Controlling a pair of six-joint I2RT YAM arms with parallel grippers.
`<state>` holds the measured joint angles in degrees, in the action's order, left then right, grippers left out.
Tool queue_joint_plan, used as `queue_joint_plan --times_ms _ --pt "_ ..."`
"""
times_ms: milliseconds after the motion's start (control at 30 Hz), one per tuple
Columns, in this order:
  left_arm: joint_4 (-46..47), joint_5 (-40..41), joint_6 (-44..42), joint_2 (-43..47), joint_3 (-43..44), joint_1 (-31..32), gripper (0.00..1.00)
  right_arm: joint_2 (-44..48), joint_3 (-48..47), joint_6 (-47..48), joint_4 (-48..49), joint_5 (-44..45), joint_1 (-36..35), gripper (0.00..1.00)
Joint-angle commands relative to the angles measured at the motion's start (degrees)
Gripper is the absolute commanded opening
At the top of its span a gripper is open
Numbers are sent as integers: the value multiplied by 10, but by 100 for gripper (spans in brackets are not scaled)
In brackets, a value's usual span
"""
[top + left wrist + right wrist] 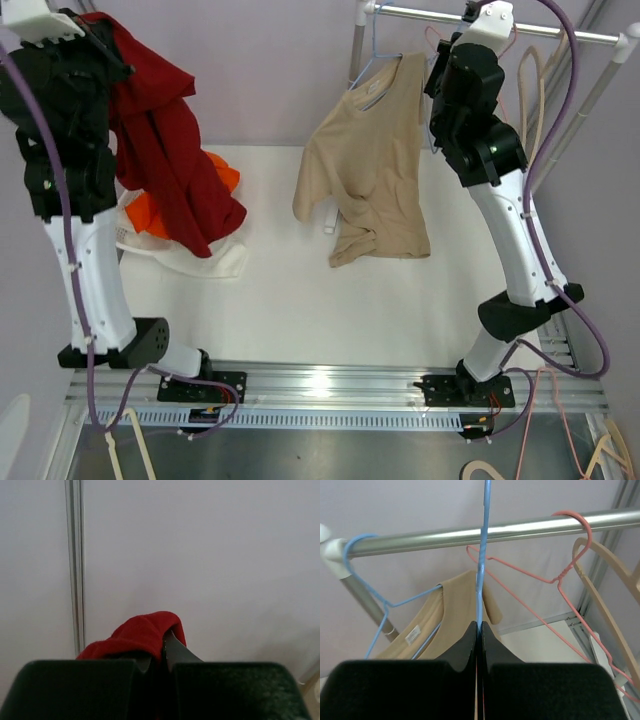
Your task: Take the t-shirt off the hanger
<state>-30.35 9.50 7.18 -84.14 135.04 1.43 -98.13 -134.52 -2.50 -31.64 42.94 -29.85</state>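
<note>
A tan t-shirt hangs on a blue wire hanger from the metal rail at the back right. It also shows in the right wrist view. My right gripper is shut on a blue hanger wire that runs straight up past the rail. In the top view it sits right of the shirt's neck. My left gripper is shut on a red t-shirt. It holds the red t-shirt high at the back left, its lower part draping down.
An orange garment and a white one lie piled on the table's left under the red t-shirt. A pink wire hanger and a wooden hanger hang on the rail to the right. The rack's post stands behind the tan shirt.
</note>
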Motion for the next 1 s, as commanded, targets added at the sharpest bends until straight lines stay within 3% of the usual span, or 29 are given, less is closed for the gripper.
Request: queue_joint_plan --times_ms 0,200,400,533,767,967 --pt "-28 -90 113 -57 -10 -86 1 -14 -19 -4 64 -59 48 0" --pt "-103 -68 192 -135 4 -183 1 -66 -42 -1 105 -105 87 0" --pt "-160 48 210 -161 -9 -213 1 -123 -105 5 120 -146 109 0" --pt "-111 36 221 -123 -161 -211 1 -133 -109 -12 112 -153 124 0" --pt "-96 38 228 -127 -274 -195 1 -114 -38 -28 114 -153 131 0" --pt "-104 26 240 -116 -337 -187 1 -56 78 -44 144 -151 130 0"
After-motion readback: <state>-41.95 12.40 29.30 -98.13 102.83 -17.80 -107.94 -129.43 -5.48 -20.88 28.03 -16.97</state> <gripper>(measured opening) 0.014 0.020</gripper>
